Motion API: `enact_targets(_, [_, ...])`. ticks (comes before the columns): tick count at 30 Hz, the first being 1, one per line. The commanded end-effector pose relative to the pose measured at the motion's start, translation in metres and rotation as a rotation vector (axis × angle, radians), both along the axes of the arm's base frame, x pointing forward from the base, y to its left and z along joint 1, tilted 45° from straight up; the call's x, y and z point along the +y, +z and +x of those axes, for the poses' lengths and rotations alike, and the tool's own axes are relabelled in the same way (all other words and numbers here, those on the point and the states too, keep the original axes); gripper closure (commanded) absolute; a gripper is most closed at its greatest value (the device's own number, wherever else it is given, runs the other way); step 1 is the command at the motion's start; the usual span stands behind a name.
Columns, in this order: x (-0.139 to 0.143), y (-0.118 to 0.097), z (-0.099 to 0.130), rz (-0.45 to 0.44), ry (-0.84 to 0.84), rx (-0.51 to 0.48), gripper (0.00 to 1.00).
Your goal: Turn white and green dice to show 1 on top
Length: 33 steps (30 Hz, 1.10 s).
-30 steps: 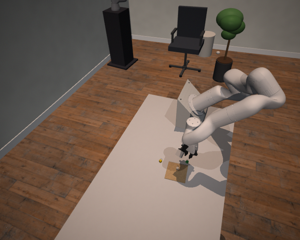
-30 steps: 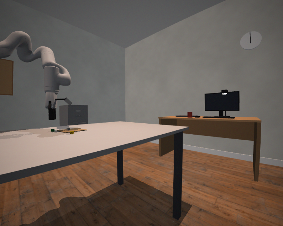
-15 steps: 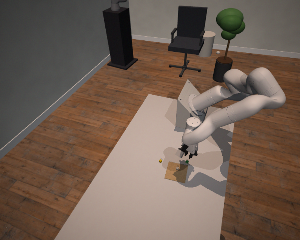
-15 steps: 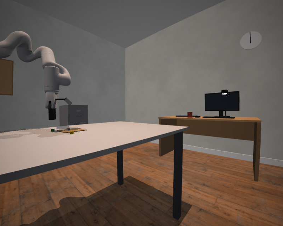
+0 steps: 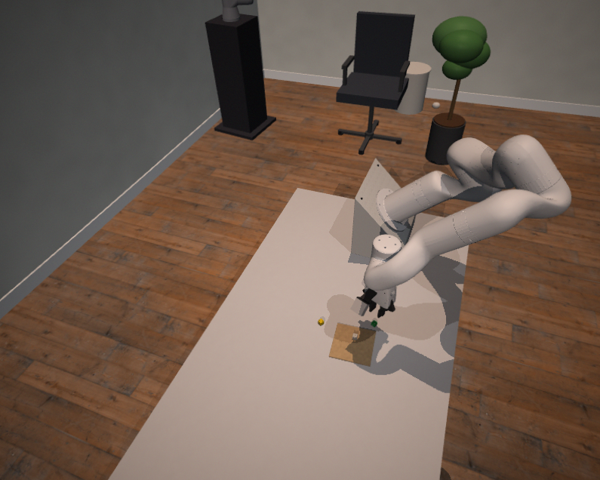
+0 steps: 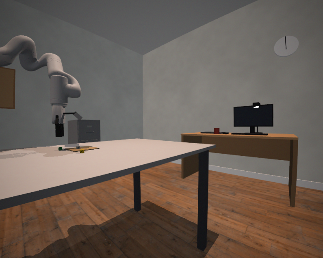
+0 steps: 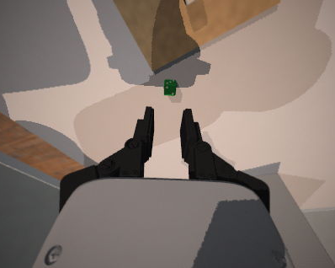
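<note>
"How is the arm (image 5: pixel 460 227) (image 6: pixel 55 89) posed?"

"It reaches out over the table (image 5: pixel 289 413) (image 6: pixel 128 149) (image 7: pixel 241 135), bent at its joints, with the gripper (image 5: pixel 383 312) (image 6: pixel 59 136) (image 7: pixel 167 119) pointing down, above the tabletop."

"And the fingers?"

"Partly spread, with a gap between them and nothing pinched. The wrist view shows the green die (image 5: pixel 373 323) (image 6: pixel 60 148) (image 7: pixel 170 88) beyond the tips, apart from them."

"Is that die on the mat (image 5: pixel 346 349) (image 6: pixel 92 148) (image 7: pixel 237 25)?"

"No, it's on the table, just beside a corner. The white die (image 5: pixel 355 336) (image 6: pixel 77 147) (image 7: pixel 189 2) is on the mat, partly cut off in the wrist view. I can't tell which number either has on top."

"What about the yellow one?"

"The yellow die (image 5: pixel 321 321) (image 6: pixel 81 151) is on the table too, near the mat but off it, on the opposite side from the green. Its top number is too small to read."

"Any containers?"

"A dark pot (image 5: pixel 444 139) holds a leafy plant (image 5: pixel 460 44) behind the arm. A pale bin (image 5: pixel 413 93) stands by the chair (image 5: pixel 373 88), and a red mug (image 6: pixel 216 131) sits on the desk (image 6: pixel 267 135); I can't see inside either."
</note>
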State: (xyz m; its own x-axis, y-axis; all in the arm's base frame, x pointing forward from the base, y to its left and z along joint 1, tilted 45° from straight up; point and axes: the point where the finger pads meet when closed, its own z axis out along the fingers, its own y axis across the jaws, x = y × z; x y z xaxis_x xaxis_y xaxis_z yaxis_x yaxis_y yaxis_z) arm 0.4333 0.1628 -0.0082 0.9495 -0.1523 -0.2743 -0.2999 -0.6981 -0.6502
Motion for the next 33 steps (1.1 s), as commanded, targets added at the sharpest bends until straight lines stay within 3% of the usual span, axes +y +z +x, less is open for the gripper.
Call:
enact_targets(1, [0.001,-0.001,0.001,0.000,0.001,0.000,0.69])
enact_targets(33, [0.025,-0.028,-0.003,-0.001,0.005,0.004,0.69])
